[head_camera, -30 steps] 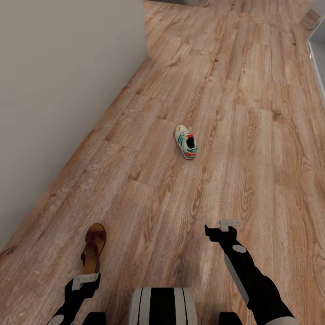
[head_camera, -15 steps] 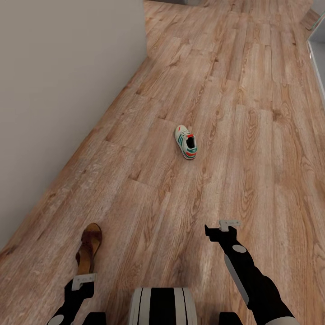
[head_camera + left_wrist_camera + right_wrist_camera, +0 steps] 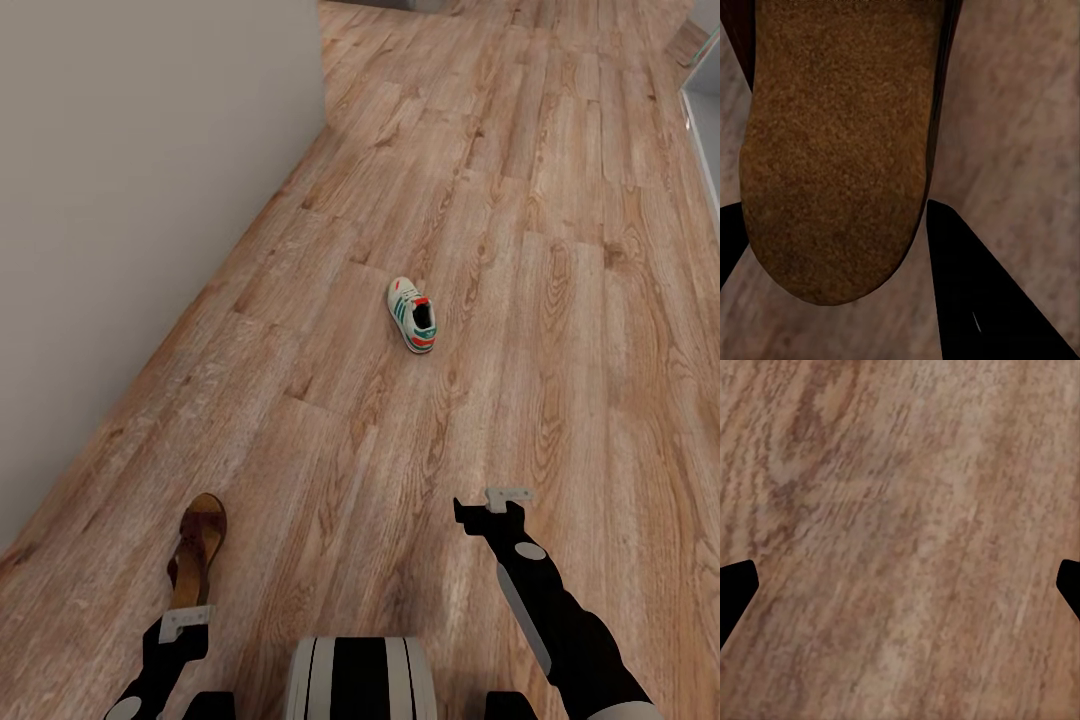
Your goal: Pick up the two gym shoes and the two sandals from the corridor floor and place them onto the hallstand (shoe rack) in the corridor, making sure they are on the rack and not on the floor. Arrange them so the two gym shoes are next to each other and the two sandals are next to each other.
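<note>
Wood-grain floor [image 3: 560,300], suede-textured sandal [image 3: 832,150]

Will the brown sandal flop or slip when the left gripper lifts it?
The sandal looks flat and thin, so probably light and unlikely to roll. Held at its heel end between the left gripper fingers, its long front may sag or tilt.

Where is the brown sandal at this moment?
In the head view, the brown sandal lies on the wood floor at lower left, just ahead of the left gripper, near the grey wall.
</note>
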